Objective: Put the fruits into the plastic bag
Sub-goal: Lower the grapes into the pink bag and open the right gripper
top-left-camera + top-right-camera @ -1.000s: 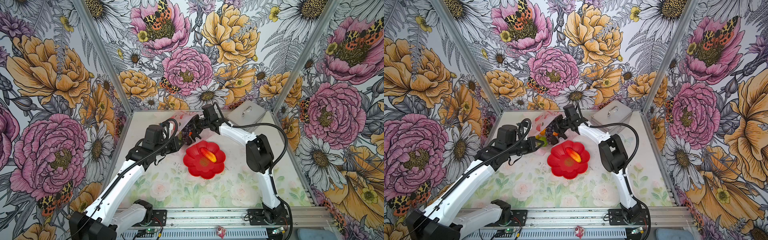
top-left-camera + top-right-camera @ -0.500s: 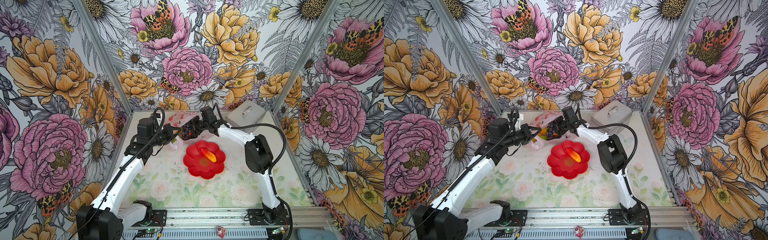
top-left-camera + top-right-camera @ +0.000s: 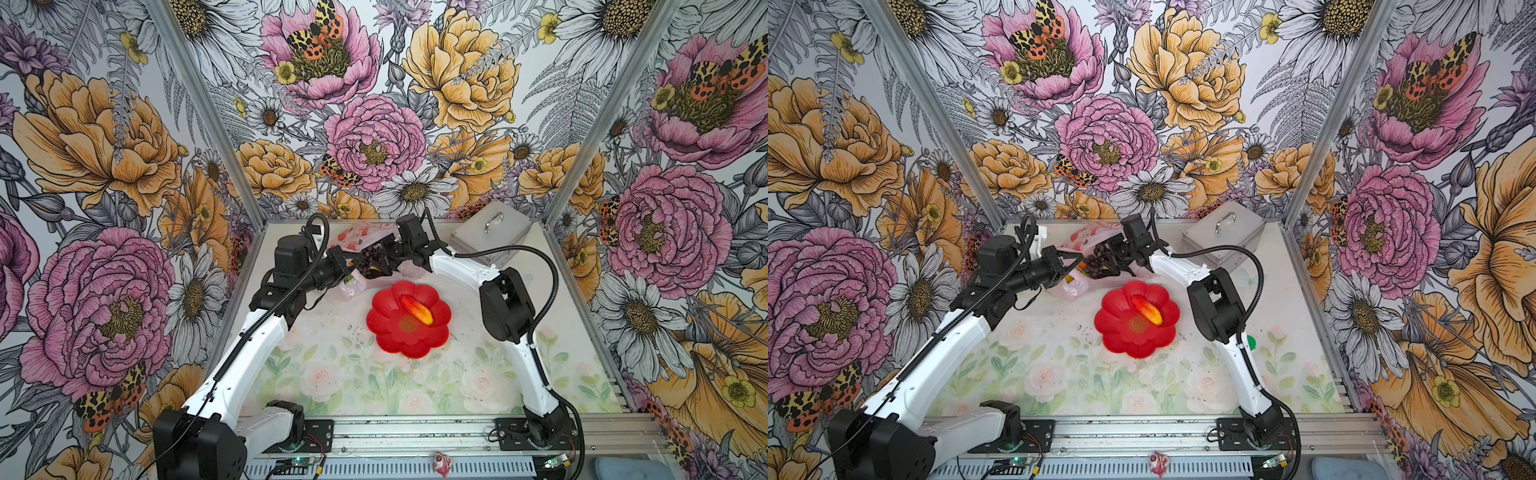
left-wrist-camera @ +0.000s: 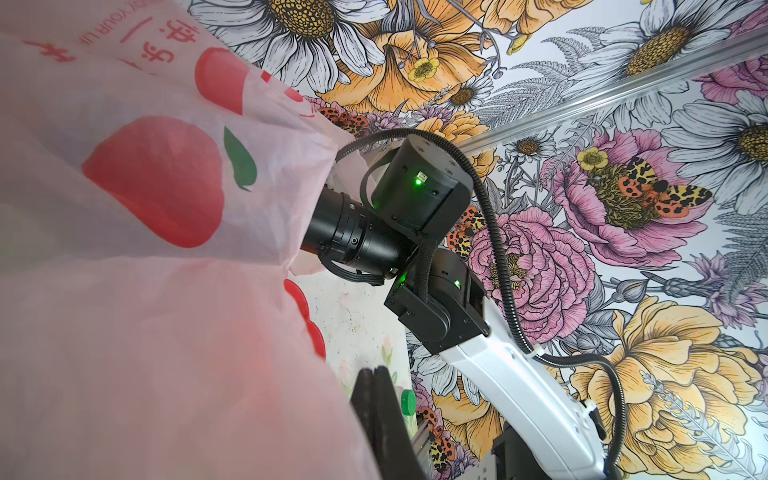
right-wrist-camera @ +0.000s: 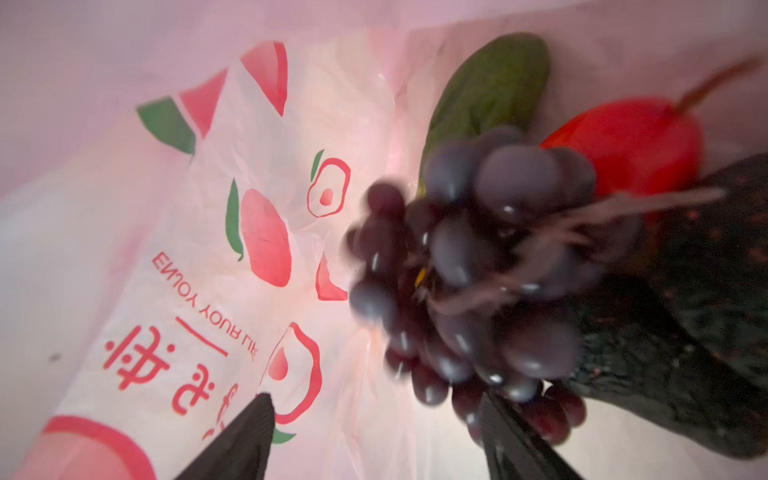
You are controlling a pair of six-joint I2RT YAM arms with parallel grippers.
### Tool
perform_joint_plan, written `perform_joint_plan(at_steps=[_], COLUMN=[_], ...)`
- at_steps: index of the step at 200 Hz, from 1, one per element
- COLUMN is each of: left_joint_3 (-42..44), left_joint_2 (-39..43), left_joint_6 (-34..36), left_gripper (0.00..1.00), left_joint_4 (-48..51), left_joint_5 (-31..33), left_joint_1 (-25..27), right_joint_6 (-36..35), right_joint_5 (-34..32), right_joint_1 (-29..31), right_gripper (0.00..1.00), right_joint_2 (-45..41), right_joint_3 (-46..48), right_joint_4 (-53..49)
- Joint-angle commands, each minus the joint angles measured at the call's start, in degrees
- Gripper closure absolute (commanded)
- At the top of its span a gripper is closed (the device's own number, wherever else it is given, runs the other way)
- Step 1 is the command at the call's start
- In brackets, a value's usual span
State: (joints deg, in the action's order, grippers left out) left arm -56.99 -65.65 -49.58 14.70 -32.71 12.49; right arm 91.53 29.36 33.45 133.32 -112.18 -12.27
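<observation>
Right gripper [image 5: 374, 403] is inside the mouth of the bag [image 5: 249, 208]. Its jaws are now spread wide, whereas a moment ago they were narrower. The grapes [image 5: 478, 270] sit just past the fingertips, blurred in the right wrist view and pinched by neither finger, so they look freshly let go and dropping in. Nothing is held on that side.

Left gripper [image 3: 347, 266] is closed tight. From the left wrist view it appears to pinch the bag's film, which drapes taut from it. Compared with a second ago the left arm has come up a little with the bag mouth, which it holds lifted and open.

The bag lies at the back of the table in both top views, just behind the plate. Already inside it, next to the grapes, are a red fruit [image 5: 623, 145], a green fruit [image 5: 490, 91] and a dark avocado [image 5: 685, 311].

Judgement: the grapes count as delivered once they settle. One item is left outside, the mango [image 3: 417, 309] lying on the plate. The likely next step is for the right arm to back out without dragging the film and fetch the mango, while the left keeps the mouth open. The thin film could snag on the fingers as they withdraw.
</observation>
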Motion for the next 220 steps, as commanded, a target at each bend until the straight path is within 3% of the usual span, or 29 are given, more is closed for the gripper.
perform_joint_plan(at_steps=[1, 105, 220], left_joint_3=[-1.94, -2.18, -1.20], left_joint_2=[-1.14, -2.39, -1.45], left_joint_6=[0.54, 0.72, 1.93], left_gripper=[1.00, 1.00, 1.00], left_joint_4=[-1.25, -1.94, -0.93], left_joint_5=[-1.21, -1.44, 1.17], left_joint_1=[-0.53, -0.46, -0.23], right_joint_6=[-1.19, -5.95, -9.74], right_joint_5=[1.13, 3.72, 12.62], right_joint_1=[0.47, 0.47, 0.47], right_gripper=[0.15, 0.01, 0.01], right_joint_2=[0.89, -1.98, -9.08], right_joint_3=[-3.31, -3.91, 4.08], right_joint_4=[1.76, 1.73, 1.15])
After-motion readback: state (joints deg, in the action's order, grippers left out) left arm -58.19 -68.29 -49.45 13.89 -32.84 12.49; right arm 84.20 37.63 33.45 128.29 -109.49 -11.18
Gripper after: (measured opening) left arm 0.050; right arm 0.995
